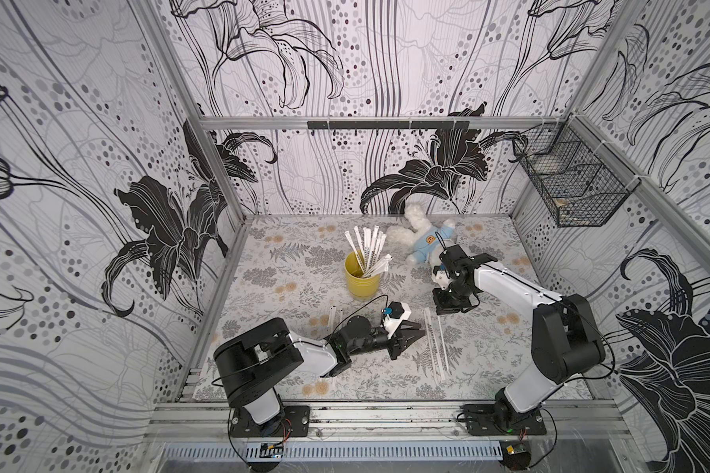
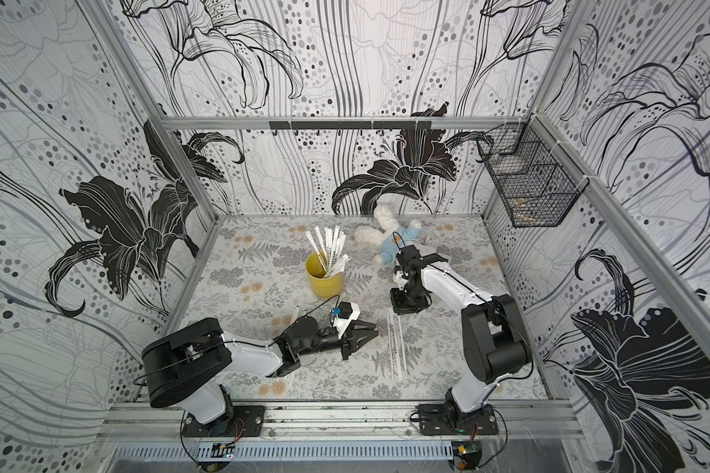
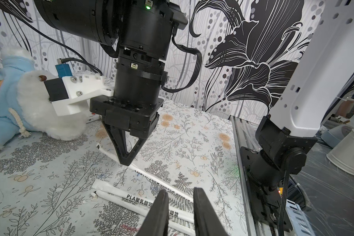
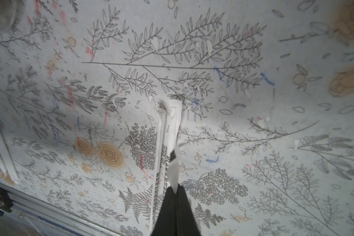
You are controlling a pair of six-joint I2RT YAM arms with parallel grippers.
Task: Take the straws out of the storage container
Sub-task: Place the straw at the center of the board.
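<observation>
The floral table (image 1: pixel 287 286) carries both arms. A teddy (image 1: pixel 423 241) lies at the back. Just beside it the yellow cup (image 1: pixel 361 282) stands upright, well behind both grippers, with most of the straws (image 1: pixel 367 245) still fanned out of its rim. A few more lie flat between the grippers (image 1: pixel 431 340). The left gripper (image 1: pixel 423 330) reaches out nearly level beside them, jaws apart and empty. The right gripper (image 3: pixel 126 161) points straight down at the table, jaws together, seemingly pinching a straw (image 4: pixel 175 173) near its end.
</observation>
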